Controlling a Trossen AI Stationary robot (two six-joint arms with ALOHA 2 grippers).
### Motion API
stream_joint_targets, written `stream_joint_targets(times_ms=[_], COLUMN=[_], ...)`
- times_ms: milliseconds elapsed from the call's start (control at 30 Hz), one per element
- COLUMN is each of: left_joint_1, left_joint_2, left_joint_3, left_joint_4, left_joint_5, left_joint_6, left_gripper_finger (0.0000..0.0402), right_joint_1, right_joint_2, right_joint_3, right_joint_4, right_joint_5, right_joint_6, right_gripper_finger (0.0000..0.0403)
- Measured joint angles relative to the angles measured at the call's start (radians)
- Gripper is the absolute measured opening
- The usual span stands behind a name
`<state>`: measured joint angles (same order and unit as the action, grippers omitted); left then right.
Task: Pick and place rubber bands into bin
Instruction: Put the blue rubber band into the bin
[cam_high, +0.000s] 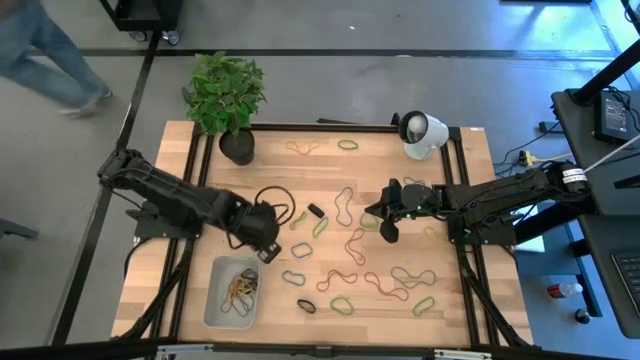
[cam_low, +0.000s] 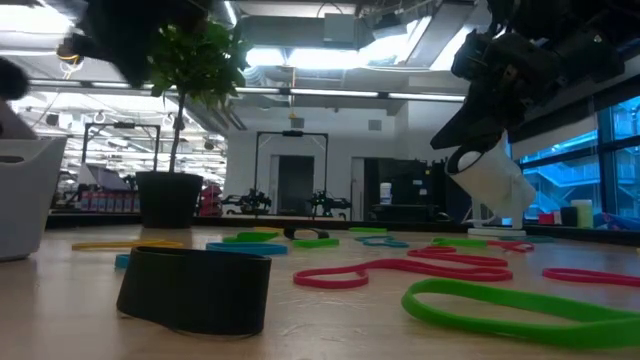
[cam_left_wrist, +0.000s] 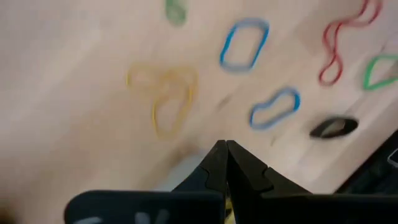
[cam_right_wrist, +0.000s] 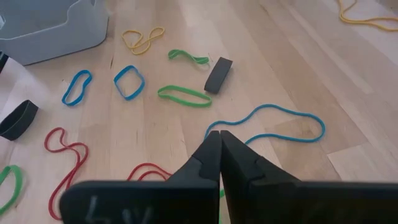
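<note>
Nearest the low camera: a wide black band (cam_low: 195, 288) standing on edge and a green band (cam_low: 520, 308) lying flat, both on the bench (cam_low: 330, 320), pale wood planks. Red loops (cam_low: 410, 270) lie just behind them, with blue, yellow and green ones farther back.

Bands (cam_high: 360, 275) are scattered over the middle and right of the bench, mostly between the two arms and toward the front edge; a few lie near the back by the plant pot (cam_high: 237, 146). Bin (cam_high: 233, 292) sits front left and has a small heap of tan and black bands (cam_high: 243, 287) in it.

Left gripper (cam_high: 268, 245) is just above the bin's far corner, jaws closed together with nothing visible between them. Right gripper (cam_high: 390, 222) is mid-bench over the bands, jaws also closed, nothing held; a blue band (cam_right_wrist: 273, 124) and a green band (cam_right_wrist: 184, 95) lie ahead of it.

White cylinder (cam_high: 422, 134), maybe a camera or a lamp, sits at the back right of the bench. Black frame rails run along the bench sides.

Room: grey floor and a person's legs (cam_high: 45, 55) at the back left. Low view shows an open lab with ceiling lights and windows on the right.
</note>
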<state>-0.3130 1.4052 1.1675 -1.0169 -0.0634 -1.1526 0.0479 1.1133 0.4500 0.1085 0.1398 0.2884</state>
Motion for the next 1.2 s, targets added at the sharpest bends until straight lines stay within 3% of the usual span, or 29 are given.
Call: stream_joint_targets(times_ms=[200,433,600,833,1033,1200], left_joint_1=[0.129,0.285,0.401,0.494,0.533,0.575], left_joint_2=[0.002,0.002,0.001,0.0,0.0,0.0], left_joint_3=[0.0,-0.011,-0.142,-0.346,-0.361,-0.361], left_joint_4=[0.122,0.212,0.41,0.66,0.655,0.65], left_joint_5=[-0.069,-0.075,0.079,0.171,0.173,0.174], left_joint_6=[0.243,0.614,0.801,0.918,1.07,1.183], left_gripper_finger=[0.0001,0.0001,0.0001,0.0001,0.0001,0.0001], right_joint_1=[0.0,0.0,0.006,0.003,-0.02,-0.032], right_joint_2=[0.0,0.0,-0.001,0.049,0.224,0.416], right_joint_3=[0.0,0.0,0.054,0.251,0.429,0.56], right_joint_4=[0.0,0.014,0.012,-0.38,-0.666,-0.742], right_joint_5=[0.0,0.0,0.076,0.202,0.211,0.209], right_joint_6=[0.021,0.03,0.099,0.219,0.422,0.516], right_gripper_finger=[0.0007,0.0007,0.0003,0.0002,0.0001,0.0001])
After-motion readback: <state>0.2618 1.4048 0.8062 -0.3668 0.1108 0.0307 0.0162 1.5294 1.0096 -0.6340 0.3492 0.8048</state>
